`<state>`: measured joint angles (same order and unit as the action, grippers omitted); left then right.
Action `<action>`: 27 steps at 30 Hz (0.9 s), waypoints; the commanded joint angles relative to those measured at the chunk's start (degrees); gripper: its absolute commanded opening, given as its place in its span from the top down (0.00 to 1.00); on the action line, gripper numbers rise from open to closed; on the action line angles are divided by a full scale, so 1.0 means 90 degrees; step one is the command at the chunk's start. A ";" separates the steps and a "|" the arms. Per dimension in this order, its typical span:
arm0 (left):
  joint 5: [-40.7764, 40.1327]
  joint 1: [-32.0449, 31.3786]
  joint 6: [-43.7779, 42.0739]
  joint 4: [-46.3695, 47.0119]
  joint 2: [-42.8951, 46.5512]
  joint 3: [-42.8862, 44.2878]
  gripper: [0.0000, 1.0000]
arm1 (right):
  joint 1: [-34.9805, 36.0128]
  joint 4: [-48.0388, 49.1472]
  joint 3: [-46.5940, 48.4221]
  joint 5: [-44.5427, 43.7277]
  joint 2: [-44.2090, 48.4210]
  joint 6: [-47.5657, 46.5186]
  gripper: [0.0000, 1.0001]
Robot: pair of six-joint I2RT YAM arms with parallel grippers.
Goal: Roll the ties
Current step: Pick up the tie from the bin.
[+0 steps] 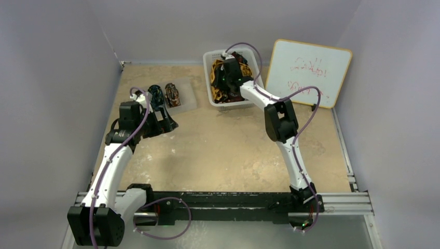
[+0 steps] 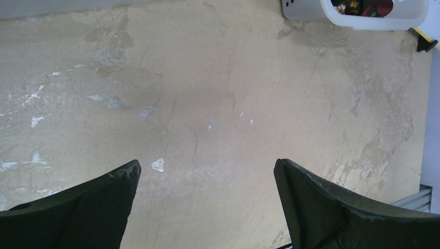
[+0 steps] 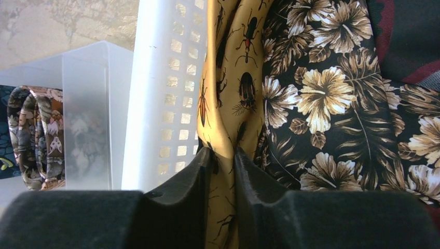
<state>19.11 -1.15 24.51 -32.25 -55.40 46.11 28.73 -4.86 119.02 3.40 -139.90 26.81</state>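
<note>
1. Your right gripper [image 3: 224, 155] is pinching a fold of the golden-yellow beetle-print fabric tie [image 3: 228, 78]. The tie lies inside the white perforated plastic basket [image 3: 171, 93], against its wall.
2. The pinch looks narrow. If you lift fast, the smooth cloth may slide out.
3. The black tie with tan flowers [image 3: 321, 93] presses against it. If the two are tangled, it could rise too or tip the basket.
4. Your left gripper [image 2: 206, 166] hangs spread wide over the bare beige tabletop [image 2: 207, 78], holding nothing.

golden-yellow tie [image 3: 228, 78]: beetle print, draped upright at basket [image 3: 166, 78] wall, pinched by right gripper [image 3: 223, 155] | black-tan floral tie [image 3: 332, 104], dark red tie [image 3: 410, 36]: bunched at its 3 o'clock | teal-black tie [image 1: 155, 95], brown tie [image 1: 172, 94]: rolled, table's 11 o'clock
</note>
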 commanded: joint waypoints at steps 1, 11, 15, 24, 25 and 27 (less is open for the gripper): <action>0.0044 0.0021 0.0069 0.0097 -0.0011 -0.0043 0.00 | 0.0097 -0.0407 0.0164 -0.0143 0.0129 -0.0118 0.77; 0.0093 0.0021 0.0050 0.0097 -0.0105 -0.0029 0.00 | 0.0092 -0.0548 0.0561 0.0010 0.0685 -0.0127 1.00; 0.0082 0.0024 0.0058 0.0087 -0.0103 -0.0027 0.00 | 0.0014 -0.0368 0.0372 0.0338 0.1102 -0.0033 1.00; 0.0087 0.0023 0.0055 0.0086 -0.0128 -0.0034 0.00 | -0.0320 0.0504 -0.1147 0.1198 0.2115 0.0364 1.00; 0.0092 0.0020 0.0050 0.0087 -0.0138 -0.0035 0.00 | -0.0316 0.0488 -0.1191 0.1279 0.2186 0.0324 1.00; 0.0103 0.0020 0.0050 0.0078 -0.0162 -0.0023 0.00 | -0.0321 0.0691 -0.1526 0.1344 0.2447 0.0313 1.00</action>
<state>19.14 -1.15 24.51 -32.25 -56.58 46.04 26.06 -2.22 109.08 11.84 -121.56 29.17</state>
